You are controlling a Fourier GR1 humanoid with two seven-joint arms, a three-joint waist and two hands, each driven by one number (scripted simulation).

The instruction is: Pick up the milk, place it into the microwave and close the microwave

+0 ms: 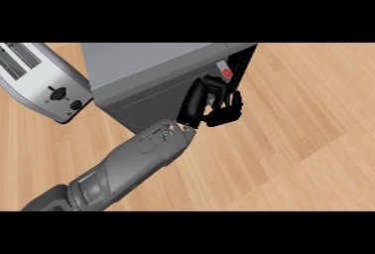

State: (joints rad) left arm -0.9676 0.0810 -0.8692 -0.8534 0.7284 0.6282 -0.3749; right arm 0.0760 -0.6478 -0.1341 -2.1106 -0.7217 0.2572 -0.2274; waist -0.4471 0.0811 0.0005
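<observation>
The grey microwave (157, 62) stands at the top middle, and its dark door (143, 106) lies flat against the front. No milk shows anywhere in the head view. My left hand (196, 101) is at the door's right end, just below the control panel with its red button (227, 73). Its fingers (225, 111) are curled against the microwave's front and hold nothing. The grey forearm (139, 158) comes in from the lower left. My right hand does not show.
A silver toaster (40, 79) stands close to the left of the microwave. Bare wooden counter (307, 139) stretches to the right and in front.
</observation>
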